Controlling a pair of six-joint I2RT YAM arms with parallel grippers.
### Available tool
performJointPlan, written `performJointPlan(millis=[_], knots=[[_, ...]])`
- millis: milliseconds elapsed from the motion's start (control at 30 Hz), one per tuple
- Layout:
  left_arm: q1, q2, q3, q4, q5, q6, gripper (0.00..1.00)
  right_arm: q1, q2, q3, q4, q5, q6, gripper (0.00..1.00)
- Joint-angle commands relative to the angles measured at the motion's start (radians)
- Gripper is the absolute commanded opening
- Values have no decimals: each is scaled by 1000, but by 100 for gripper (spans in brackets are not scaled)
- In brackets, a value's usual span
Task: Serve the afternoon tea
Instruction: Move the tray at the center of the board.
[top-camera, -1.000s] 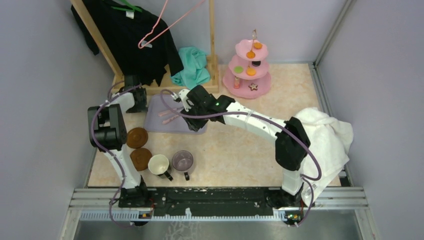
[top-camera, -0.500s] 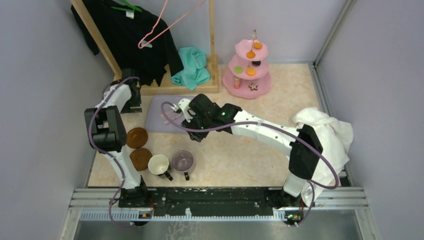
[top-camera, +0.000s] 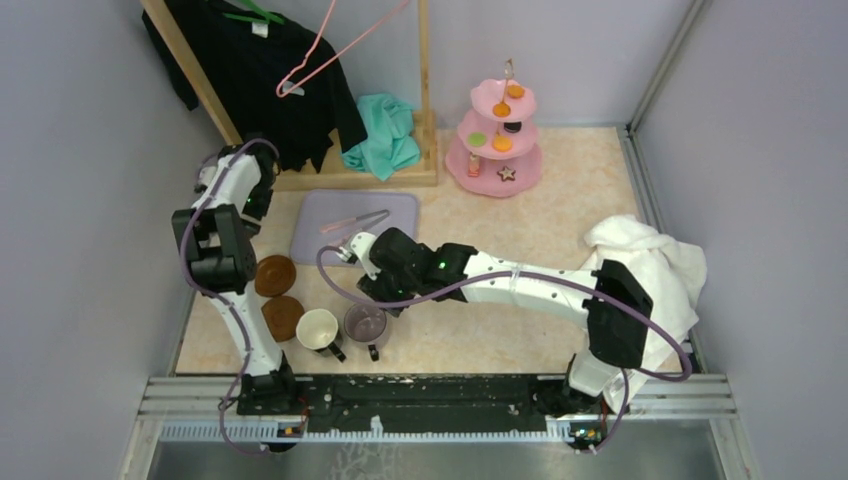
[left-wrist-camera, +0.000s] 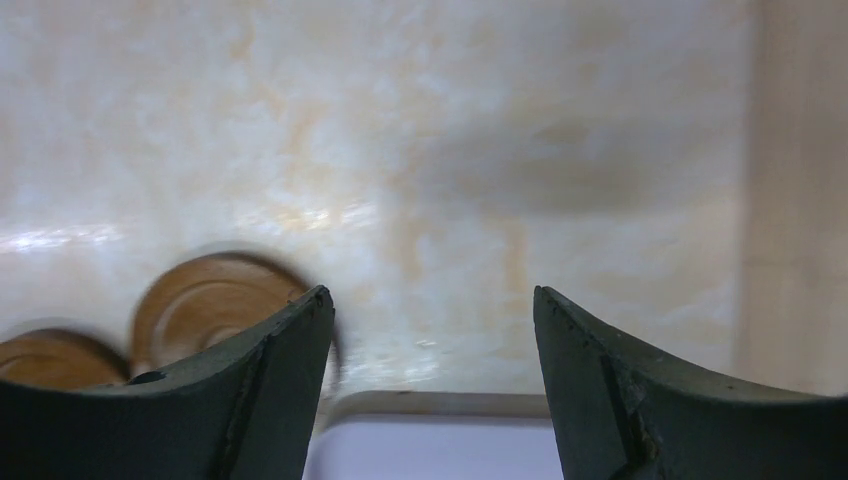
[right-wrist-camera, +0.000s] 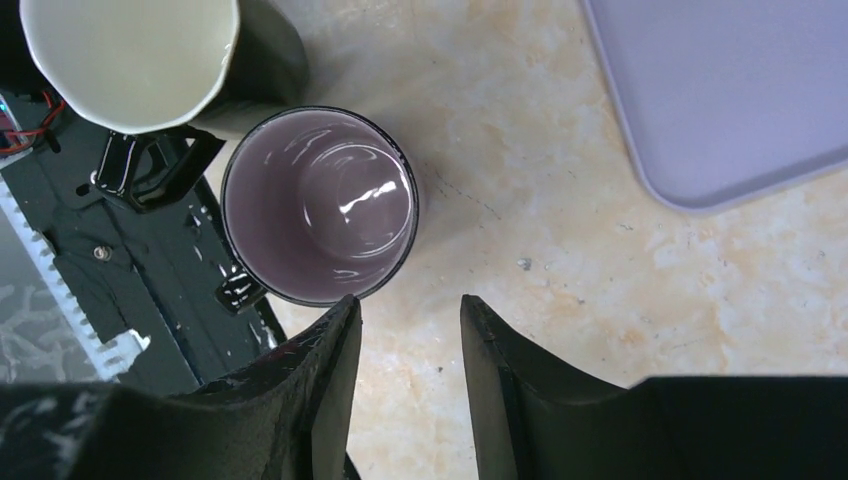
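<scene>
My right hand (right-wrist-camera: 408, 312) hovered, fingers apart and empty, at the rim of the greyish-purple mug (right-wrist-camera: 320, 205) by the bench's near edge, only passing over it; my left hand (left-wrist-camera: 430, 300) hung spread and empty.

Tray (top-camera: 398, 208): lavender, flat on the table (top-camera: 560, 205), far-left part, near the rack's base.
Tongs (top-camera: 355, 222): pink, lying on the tray's middle.
Rack (top-camera: 424, 90): wooden, far-left corner.
Black garment (top-camera: 260, 75): hanging on the rack.
Teal cloth (top-camera: 385, 135): bunched by the rack's right post.
White towel (top-camera: 655, 265): heaped at the right edge.
</scene>
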Motion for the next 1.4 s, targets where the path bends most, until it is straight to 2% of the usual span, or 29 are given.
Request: performJointPlan(millis=[0,100,200,367,467,500,667,800,1000,1367], knots=[[23,-108,-169,19,72,122,78,30,-69,-29,107,56,50,43],[57,-169,-303,96,159,139,78,36,-77,-57,128,65,65,43],[81,-226,-370,127,173,158,78,48,-83,-66,129,74,69,44],[101,-258,-409,141,189,176,78,51,-70,-68,124,112,75,45],[105,-250,-420,143,205,176,78,48,-69,-87,147,221,100,45],[103,-244,-436,157,227,175,78,3,-50,-96,182,288,115,43],[105,-241,-452,162,233,178,78,-139,27,-83,234,314,136,34],[109,-225,-439,149,224,182,78,-225,158,-27,227,283,138,29],[123,-204,-433,131,226,190,78,-297,273,6,237,225,149,26],[143,-153,-429,122,248,212,76,-319,417,96,240,98,150,23]])
